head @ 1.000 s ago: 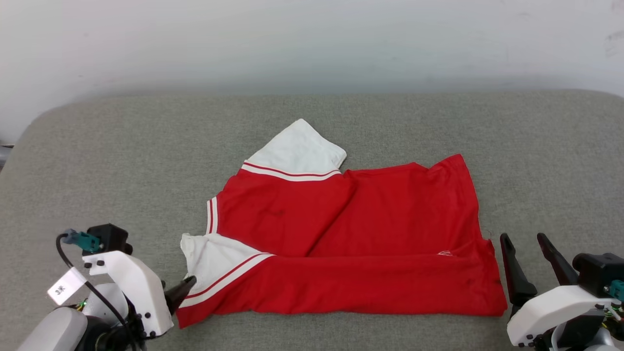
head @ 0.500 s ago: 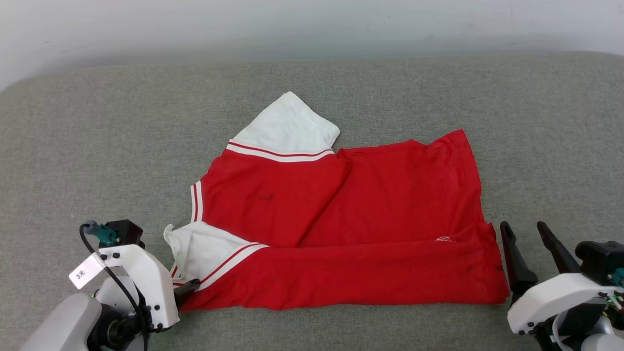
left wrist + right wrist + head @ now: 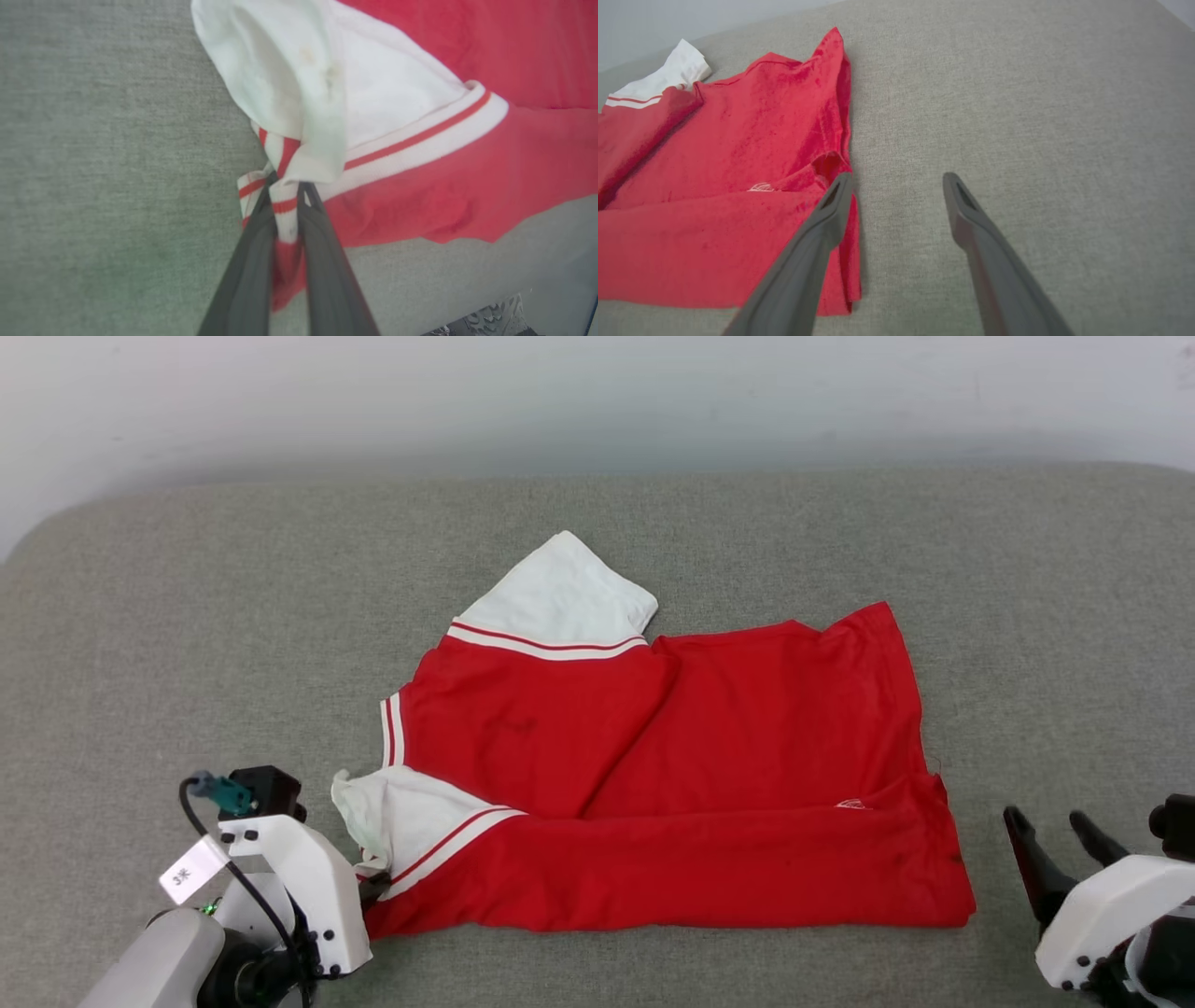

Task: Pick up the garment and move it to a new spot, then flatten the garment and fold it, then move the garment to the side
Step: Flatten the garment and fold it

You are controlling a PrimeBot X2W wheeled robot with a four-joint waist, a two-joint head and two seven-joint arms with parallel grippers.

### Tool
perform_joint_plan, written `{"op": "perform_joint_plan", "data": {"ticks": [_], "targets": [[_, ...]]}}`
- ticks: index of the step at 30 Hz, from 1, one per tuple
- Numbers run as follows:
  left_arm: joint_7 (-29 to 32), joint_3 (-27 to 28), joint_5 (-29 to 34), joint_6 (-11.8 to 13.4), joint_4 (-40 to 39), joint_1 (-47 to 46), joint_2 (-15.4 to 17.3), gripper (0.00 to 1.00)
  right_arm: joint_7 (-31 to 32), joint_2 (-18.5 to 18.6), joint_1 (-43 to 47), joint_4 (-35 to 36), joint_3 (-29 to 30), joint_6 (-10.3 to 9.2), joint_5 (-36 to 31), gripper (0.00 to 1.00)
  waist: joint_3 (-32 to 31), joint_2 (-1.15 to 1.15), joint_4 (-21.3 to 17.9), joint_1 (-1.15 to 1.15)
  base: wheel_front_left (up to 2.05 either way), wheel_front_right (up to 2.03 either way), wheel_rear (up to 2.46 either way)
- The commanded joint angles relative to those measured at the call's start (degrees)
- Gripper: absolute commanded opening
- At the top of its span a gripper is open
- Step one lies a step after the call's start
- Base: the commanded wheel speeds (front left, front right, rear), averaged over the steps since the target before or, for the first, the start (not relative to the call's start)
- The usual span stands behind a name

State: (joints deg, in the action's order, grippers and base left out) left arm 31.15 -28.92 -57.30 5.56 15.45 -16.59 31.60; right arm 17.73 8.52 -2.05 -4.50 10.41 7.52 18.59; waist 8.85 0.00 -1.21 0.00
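The garment is a red T-shirt with white sleeves, lying partly folded on a grey cushioned surface; its near long edge is turned over. One white sleeve sticks out at the back. My left gripper is shut on the striped trim of the near left sleeve, which bunches up above the fingers. My right gripper stands open just right of the garment's lower right corner, with bare surface between its fingers. The black print is hidden.
The grey surface stretches wide on all sides of the garment. A pale wall runs behind its far edge. At the lower right of the left wrist view, the surface's near edge shows.
The camera has shifted. My left gripper has closed on the near sleeve's trim, and the sleeve is pinched and bunched. My right gripper has drawn back from the garment's right corner.
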Motion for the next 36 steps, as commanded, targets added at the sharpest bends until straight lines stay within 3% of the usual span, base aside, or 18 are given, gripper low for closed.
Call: {"op": "perform_joint_plan", "data": {"ticks": [1, 5, 9, 16, 24, 25, 26, 27, 36], "targets": [[-0.37, 0.1, 0.33, 0.06, -0.55, 0.74, -0.11, 0.0, 1.9, 1.05, 0.51, 0.11, -0.49, -0.07, 1.03, 1.0, -0.44, 0.0, 0.23, 0.0, 0.0, 0.0, 0.0], [-2.0, 1.18, 0.98, 1.08, -3.99, 1.23, 1.3, 0.0, 12.99, 5.04, 2.07, 2.21, -3.08, -0.07, 5.03, 1.0, -1.13, 0.0, 0.5, 0.0, 0.0, 0.0, 0.0], [-2.17, 1.32, 1.55, 2.09, -7.5, 1.63, 1.77, 0.0, 18.9, 7.23, 2.67, 4.39, -5.59, -0.07, 7.13, 1.0, -0.51, 0.0, 1.15, 0.0, 0.0, 0.0, 0.0], [-1.98, 1.08, 2.31, 3.52, -11.7, 1.49, 2.03, 0.0, 21.89, 7.98, 0.25, 3.74, -9.85, -0.07, 8.55, 1.0, 2.46, 0.0, 2.17, 0.0, 0.0, 0.0, 0.0], [-2.85, 0.63, 2.59, 3.63, -12.42, 0.7, 0.9, 0.0, 23.78, 7.93, -0.67, -3.41, -14.69, -0.07, 10.69, 1.0, 5.32, 0.0, 3.15, 0.0, 0.0, 0.0, 0.0], [-3.02, 0.63, 2.55, 3.58, -12.29, 0.68, 0.8, 0.0, 24.07, 7.74, -0.59, -4.08, -15.4, -0.06, 11.13, 0.47, 5.48, 0.0, 3.19, 0.0, 0.0, 0.0, 0.0], [-3.08, 0.71, 2.3, 3.56, -12.12, 0.71, 0.58, 0.0, 24.19, 7.82, -0.66, -4.5, -15.95, -0.05, 11.41, 0.3, 5.61, 0.0, 3.22, 0.0, 0.0, 0.0, 0.0], [-3.15, 0.69, 2.24, 3.49, -11.99, 0.79, 0.46, 0.0, 23.91, 7.88, -0.89, -4.76, -16.28, -0.05, 11.81, 0.0, 5.69, 0.0, 3.23, 0.0, 0.0, 0.0, 0.0], [-5.02, 1.46, 1.98, 3.78, -12.36, 3.41, 1.18, 0.0, 21.27, 11.16, -2.75, -3.52, -15.63, -0.08, 12.45, 0.0, 1.91, 0.0, 2.54, 0.0, 0.0, 0.0, 0.0]]}}
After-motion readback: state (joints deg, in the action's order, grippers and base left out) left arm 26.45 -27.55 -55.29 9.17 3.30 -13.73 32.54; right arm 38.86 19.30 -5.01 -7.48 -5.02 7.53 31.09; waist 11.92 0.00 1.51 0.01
